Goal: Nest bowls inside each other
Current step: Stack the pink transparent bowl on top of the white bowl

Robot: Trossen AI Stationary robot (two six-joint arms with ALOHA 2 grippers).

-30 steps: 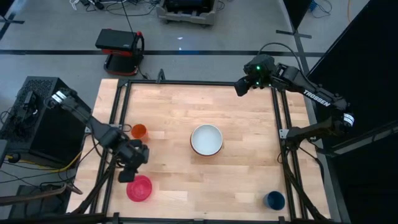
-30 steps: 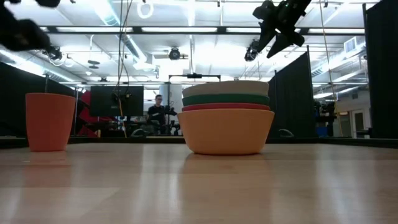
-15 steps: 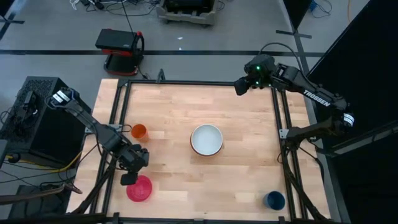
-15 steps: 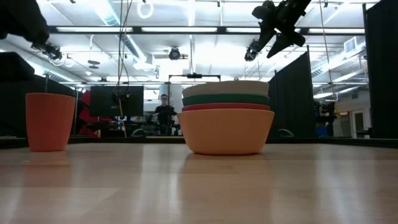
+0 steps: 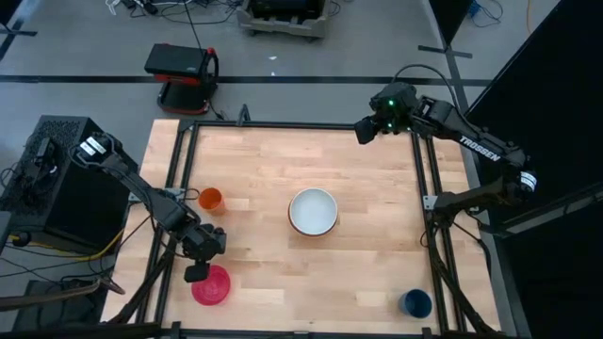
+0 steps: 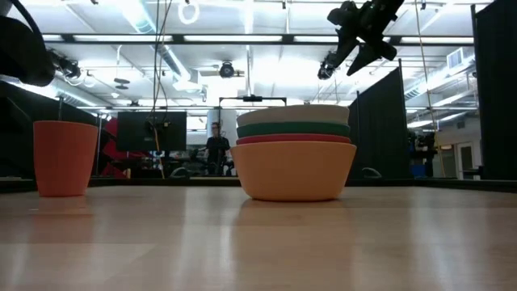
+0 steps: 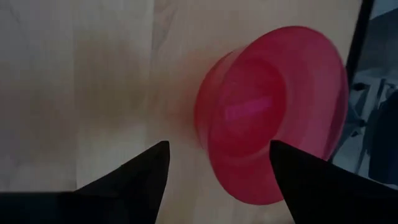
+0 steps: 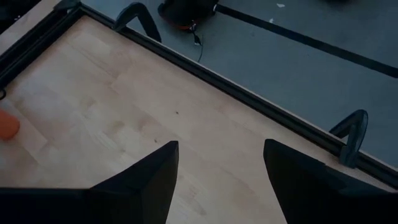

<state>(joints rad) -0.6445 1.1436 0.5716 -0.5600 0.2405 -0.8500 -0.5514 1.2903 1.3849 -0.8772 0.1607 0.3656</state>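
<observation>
At the near left corner of the table [image 5: 377, 207], the left gripper [image 5: 197, 273] has moved a little toward the table's edge during the last second and now hangs just beside the magenta-pink bowl [image 5: 211, 284], almost over its rim. Its fingers [image 7: 134, 177] have opened wider in the same time and now stand spread, with the bowl showing between them in the left wrist view. They do not touch it yet. I judge that this is the approach for picking up the last loose bowl, so the task is nearly finished but not done.

The magenta-pink bowl is round and shallow, glossy, a little translucent, and it sits upright and alone, well apart from the others. The stack of bowls [image 6: 294, 158] stands at the middle of the table: light orange at the bottom, then red-orange, then teal, and white on top.

The right gripper [image 5: 364, 132] waits high over the far right corner, its fingers [image 8: 140, 180] spread and holding nothing. The small orange cup [image 5: 211, 199] and the dark blue cup [image 5: 415, 302] are not part of the stack.
</observation>
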